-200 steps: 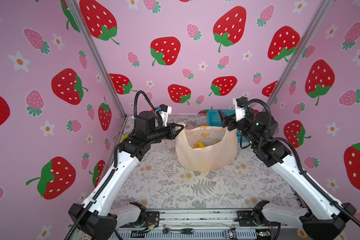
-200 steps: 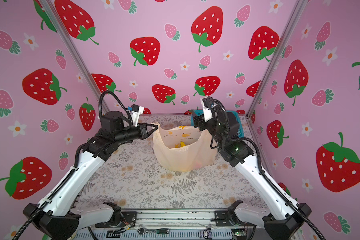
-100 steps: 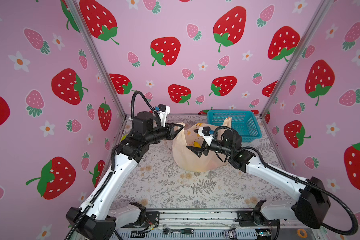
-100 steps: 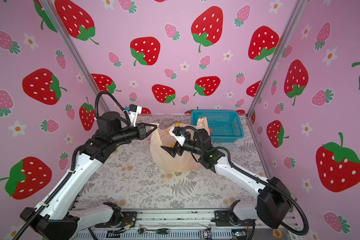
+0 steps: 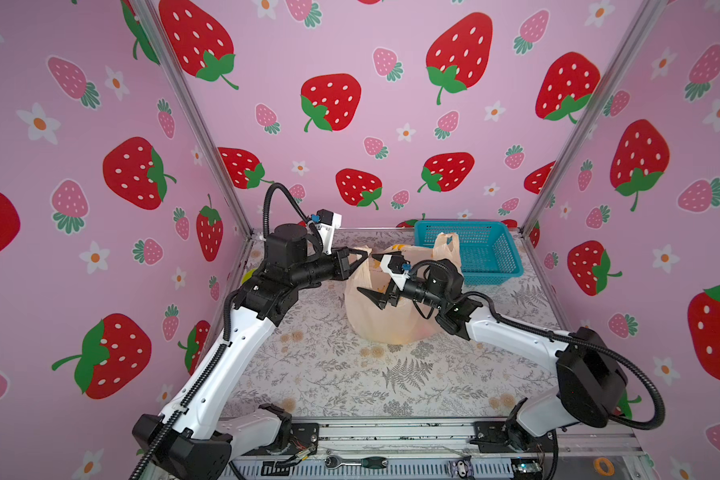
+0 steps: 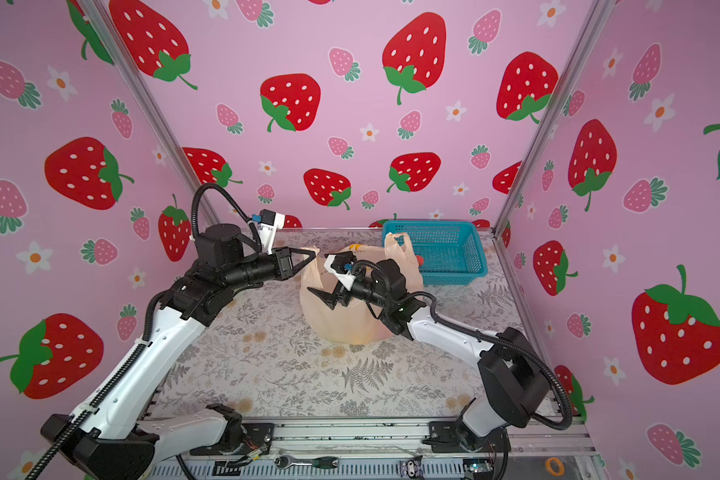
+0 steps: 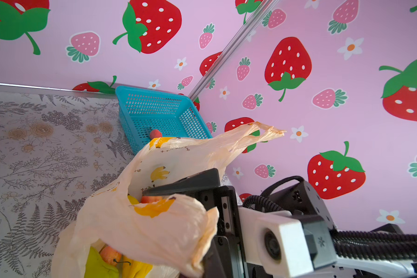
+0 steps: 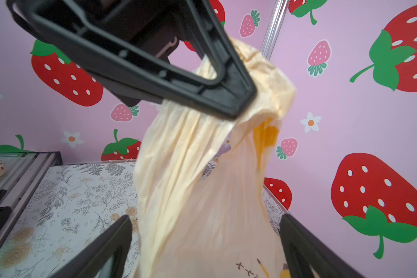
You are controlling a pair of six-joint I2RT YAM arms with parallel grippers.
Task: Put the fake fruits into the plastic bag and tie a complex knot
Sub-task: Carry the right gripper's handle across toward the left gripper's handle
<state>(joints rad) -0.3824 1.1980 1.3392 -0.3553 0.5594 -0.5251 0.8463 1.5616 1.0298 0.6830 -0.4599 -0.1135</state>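
Thin peach plastic is pinched in the closed left gripper (image 5: 363,254): one handle strip (image 8: 198,134) of the plastic bag (image 5: 391,322) is held up taut. The bag's body is rested on the table (image 5: 350,374) near the middle, just in front of the blue basket (image 5: 487,257). Bananas (image 7: 136,268), a round red-orange fruit and a green fruit (image 7: 99,266) are seen inside it. One small red fruit (image 7: 155,133) is left in the basket.

The right gripper (image 5: 371,298) is spread wide and empty, set close to the bag's near face, below the left gripper. In the right wrist view the held strip is framed between the two fingers (image 8: 111,240), straight ahead, with its long axis run steeply up from the bag to the left pincer. The second handle (image 5: 446,245) is stood free on the far side, toward the basket, behind the right wrist.

The handles are not yet tied. The taut strip is judged the nearer target for the right arm.
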